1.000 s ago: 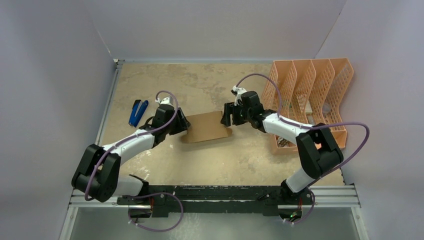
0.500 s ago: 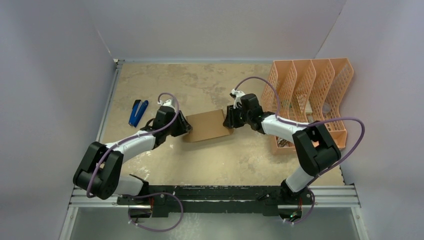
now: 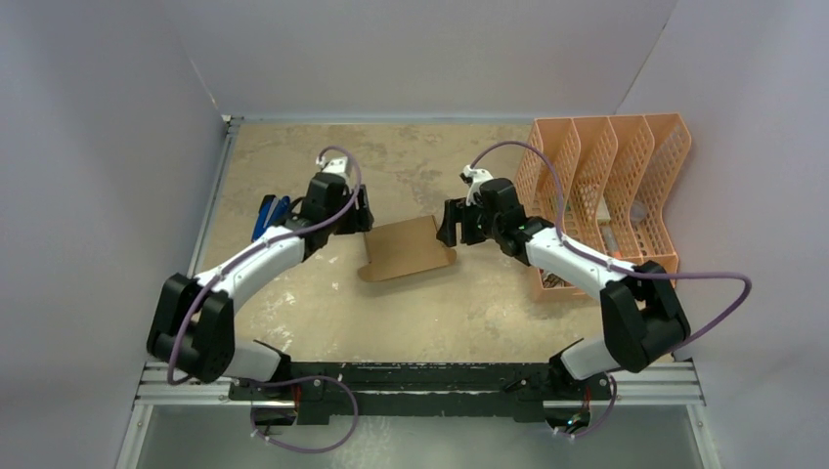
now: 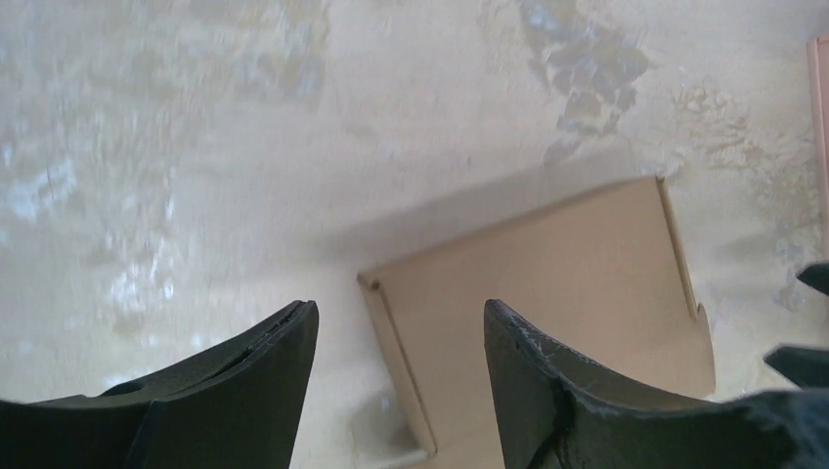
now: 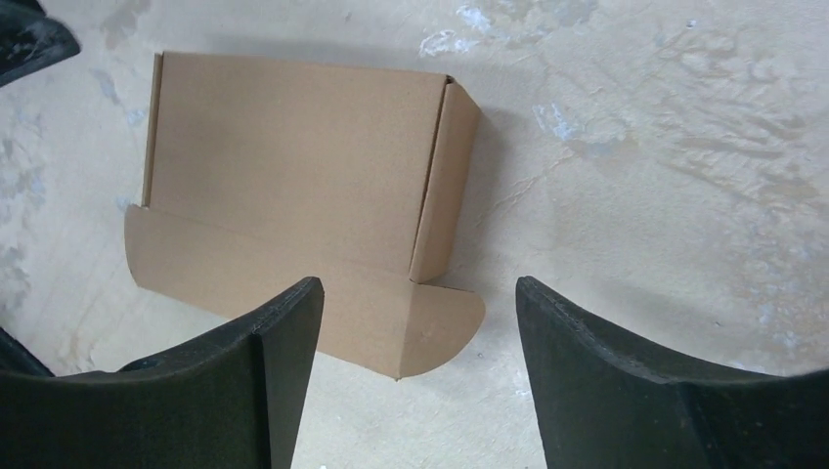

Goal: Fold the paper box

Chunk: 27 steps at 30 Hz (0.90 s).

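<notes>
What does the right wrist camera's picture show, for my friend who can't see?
A flat brown paper box lies on a beige table, its long round-cornered flap nearest the camera. The right hand hovers over it, two black fingers spread open, holding nothing.

Lab test cell: white screens (image 3: 420, 49) enclose worn table (image 3: 411, 156).

Left end effector (image 4: 399, 313) spread, empty, paper box (image 4: 547, 283) on mottled tabletop (image 4: 293, 117)
</notes>
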### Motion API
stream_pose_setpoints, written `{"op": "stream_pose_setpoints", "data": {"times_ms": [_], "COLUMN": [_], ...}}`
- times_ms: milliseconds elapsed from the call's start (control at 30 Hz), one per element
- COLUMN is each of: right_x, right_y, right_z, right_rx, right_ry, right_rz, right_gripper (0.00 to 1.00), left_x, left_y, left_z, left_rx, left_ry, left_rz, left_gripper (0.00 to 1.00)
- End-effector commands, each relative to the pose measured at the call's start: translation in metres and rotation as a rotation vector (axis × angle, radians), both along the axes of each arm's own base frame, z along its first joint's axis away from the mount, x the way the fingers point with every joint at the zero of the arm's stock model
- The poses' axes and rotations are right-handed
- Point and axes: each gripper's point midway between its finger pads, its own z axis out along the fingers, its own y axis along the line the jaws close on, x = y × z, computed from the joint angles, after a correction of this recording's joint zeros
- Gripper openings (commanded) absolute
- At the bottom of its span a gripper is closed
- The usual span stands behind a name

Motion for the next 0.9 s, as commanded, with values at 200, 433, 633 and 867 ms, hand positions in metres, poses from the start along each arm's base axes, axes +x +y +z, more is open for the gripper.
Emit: {"op": "stream_pose_setpoints", "data": {"times_ms": [200,433,633,867], "right_x": [-0.016,-0.021,-0.029,-0.044], "right_y": [-0.008,0.003,0.006,0.03], "right_z": [0.001,0.009,0.017,0.033], "right_rx": [0.09,0.086,0.009,-0.252], "right_ry": [0.048,-0.026,-0.085,-0.271], "right_rz": [-0.135,0.019,0.172,0.42], "right_gripper": [0.77,0.79,0.83,0.85], "left_x": [0.045,0.048,0.046,0.048], "left_y": [-0.036,-0.043,-0.048,-0.049], "left_z": [-0.027,-0.042,-0.074,-0.088], "left_rx": [0.134,0.114,0.109,0.127], "left_ry": [0.099,0.125,0.225,0.25], "left_rz": [-0.278,-0.295,-0.306,-0.326], "left_gripper": [0.63,0.63,0.58,0.58]}}
